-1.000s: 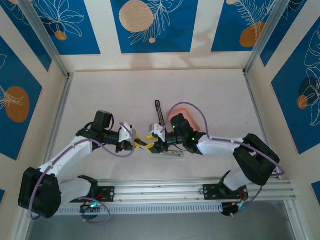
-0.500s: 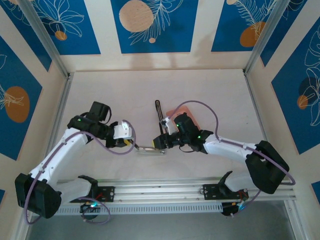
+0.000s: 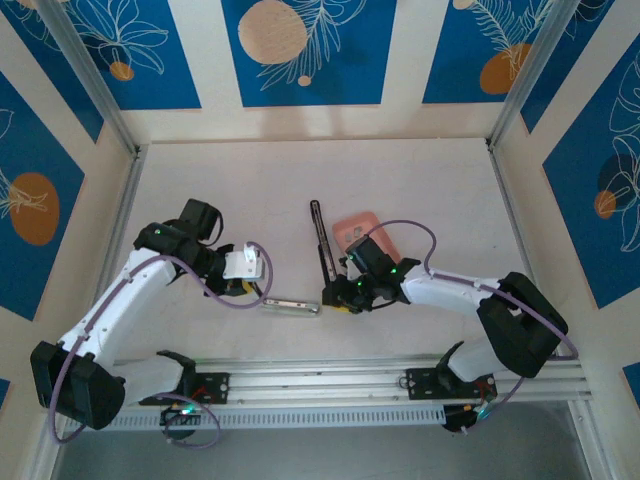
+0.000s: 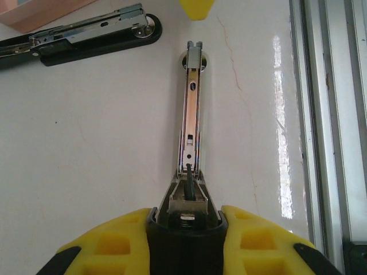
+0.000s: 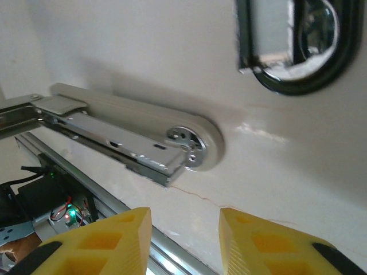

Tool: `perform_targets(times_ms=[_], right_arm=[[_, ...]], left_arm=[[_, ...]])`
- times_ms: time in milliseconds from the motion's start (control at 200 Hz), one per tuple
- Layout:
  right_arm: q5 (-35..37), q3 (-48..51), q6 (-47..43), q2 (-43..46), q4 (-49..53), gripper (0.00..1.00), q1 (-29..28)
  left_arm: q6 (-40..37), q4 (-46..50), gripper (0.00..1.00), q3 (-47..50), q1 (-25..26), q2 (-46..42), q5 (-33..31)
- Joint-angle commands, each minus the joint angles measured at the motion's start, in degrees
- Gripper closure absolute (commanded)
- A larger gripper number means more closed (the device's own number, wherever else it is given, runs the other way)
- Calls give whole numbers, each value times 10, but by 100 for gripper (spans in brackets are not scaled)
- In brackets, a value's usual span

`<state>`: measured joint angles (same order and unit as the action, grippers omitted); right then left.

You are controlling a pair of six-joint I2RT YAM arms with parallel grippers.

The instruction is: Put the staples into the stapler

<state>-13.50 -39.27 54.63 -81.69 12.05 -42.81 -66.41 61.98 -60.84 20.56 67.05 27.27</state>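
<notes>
**Left claw grips a pale stapler; the black stapler lies loose**

From where I stand, the left claw point(image 4: 186, 216) is clamped on 1 end of a pale, opened stapler point(image 4: 192, 114). The pale stapler stretches toward 3 o'clock across the surface point(image 3: 420, 180) and looks to rest on it. The right claw point(image 5: 184, 220) hovers just past that stapler's rounded free end, its 2 yellow fingers apart with nothing between them.

The other stapler point(image 3: 320, 245), black with its silvery rail showing, lies unheld along a 12-to-6 line. Its near end is just beside the right claw, at about 12 o'clock of it. The pink tray point(image 3: 352, 222) sits at 1 o'clock of the right claw, just beside the black stapler. Whether staples lie in that tray I cannot tell; they would be too small to pick out.

My read is that loading has not begun, since neither claw carries a strip.

3 things worry me from here:
- **Clipped stapler:** The 2 claws are close together, so a reach for the tray or black stapler could clip the pale stapler's tip. That would twist it in the left grip, which holds only the very end.
- **Nudged stapler:** The right wrist could knock the loose stapler, and it could skate across the glossy surface out of line.
- **Lost strip:** A short staple strip pinched off-centre could snap or flip away.
</notes>
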Motion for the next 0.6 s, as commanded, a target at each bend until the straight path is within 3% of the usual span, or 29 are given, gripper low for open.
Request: perform_targets(times_ms=[0,595], right_arm=[[-14,-14,29,-10,5,63,-3],[-32,-56,32,-102,-12,73,-23]], left_arm=[[-13,11,83,-23,2,-1,15],[-4,-2,83,-18,3,8,20]])
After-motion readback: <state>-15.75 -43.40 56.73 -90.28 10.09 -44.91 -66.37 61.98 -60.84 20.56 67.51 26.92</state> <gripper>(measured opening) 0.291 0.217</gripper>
